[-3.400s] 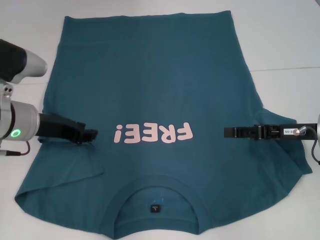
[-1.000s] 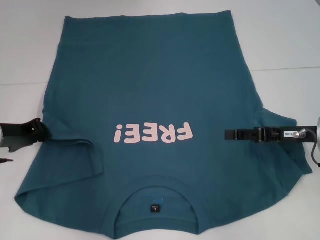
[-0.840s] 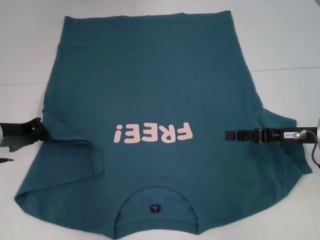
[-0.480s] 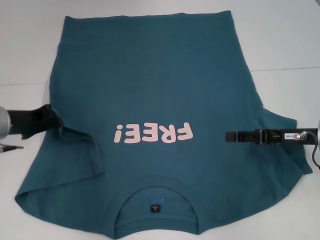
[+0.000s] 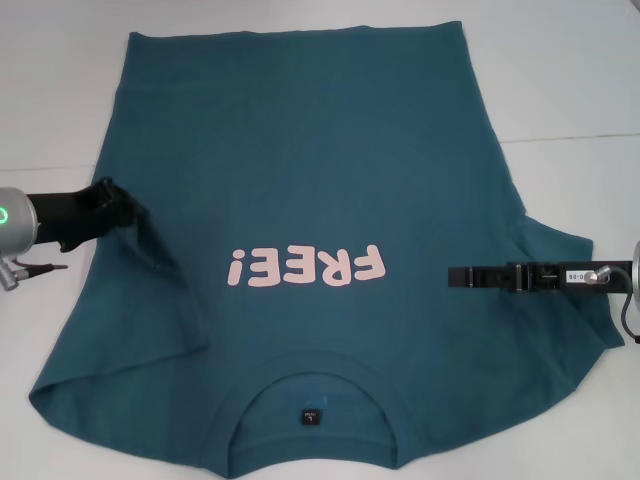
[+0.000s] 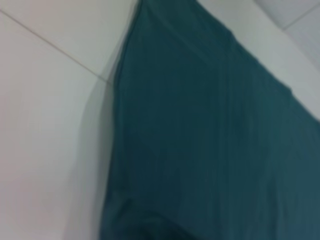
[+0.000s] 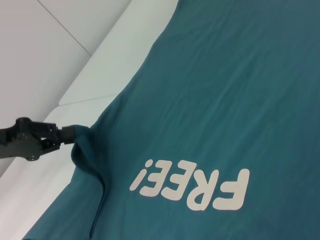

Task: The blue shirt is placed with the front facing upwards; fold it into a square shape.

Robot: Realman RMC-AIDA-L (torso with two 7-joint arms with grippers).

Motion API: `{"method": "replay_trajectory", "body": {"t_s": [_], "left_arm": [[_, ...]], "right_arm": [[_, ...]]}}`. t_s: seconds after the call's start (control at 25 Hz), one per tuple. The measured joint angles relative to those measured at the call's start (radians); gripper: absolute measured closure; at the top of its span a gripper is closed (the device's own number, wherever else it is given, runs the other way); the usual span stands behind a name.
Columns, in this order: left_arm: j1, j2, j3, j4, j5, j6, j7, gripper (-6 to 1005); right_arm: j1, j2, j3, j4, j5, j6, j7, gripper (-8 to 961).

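The blue shirt (image 5: pixel 310 180) lies spread on the white table, front up, with pink "FREE!" lettering (image 5: pixel 306 267) and the collar (image 5: pixel 312 400) nearest me. My left gripper (image 5: pixel 118 208) is at the shirt's left edge, shut on the fabric, which rises in a raised fold (image 5: pixel 150 240) toward it. The right wrist view also shows the left gripper (image 7: pixel 70 134) pinching this edge. My right gripper (image 5: pixel 458 276) reaches in from the right, part open, low over the shirt's right side, beside the lettering. The left wrist view shows only teal cloth (image 6: pixel 210 140) and table.
The white table (image 5: pixel 560 80) surrounds the shirt on the left, right and far sides. The right sleeve (image 5: pixel 580 330) spreads out under the right arm. The left sleeve area (image 5: pixel 120 350) lies creased near the front left.
My left gripper has moved outward from over the shirt to its left edge, taking hold of the fabric and raising a fold. The right gripper has stayed put.
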State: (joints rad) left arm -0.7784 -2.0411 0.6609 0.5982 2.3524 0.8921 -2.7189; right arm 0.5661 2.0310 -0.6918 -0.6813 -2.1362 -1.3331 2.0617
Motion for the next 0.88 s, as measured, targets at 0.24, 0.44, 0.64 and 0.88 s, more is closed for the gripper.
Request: {"method": "replay_trajectory", "body": {"t_s": [0.24, 0.44, 0.64, 0.88], "left_arm": [[0.015, 0.002, -0.001, -0.040, -0.150, -0.013, 0.085, 766], [0.039, 0.013, -0.001, -0.024, -0.192, 0.065, 0.148, 646], [0.113, 0.024, -0.003, 0.080, -0.195, 0.277, 0.326, 517], [0.249, -0.027, -0.004, 0.274, -0.198, 0.568, 0.653, 433]], "right_arm": [[0.000, -0.002, 0.000, 0.008, -0.002, 0.002, -0.002, 360], [0.000, -0.003, 0.000, 0.008, 0.002, 0.003, -0.005, 361], [0.002, -0.003, 0.001, 0.008, 0.005, 0.003, -0.013, 361], [0.009, -0.001, 0.002, 0.008, 0.013, 0.003, -0.014, 361]]}}
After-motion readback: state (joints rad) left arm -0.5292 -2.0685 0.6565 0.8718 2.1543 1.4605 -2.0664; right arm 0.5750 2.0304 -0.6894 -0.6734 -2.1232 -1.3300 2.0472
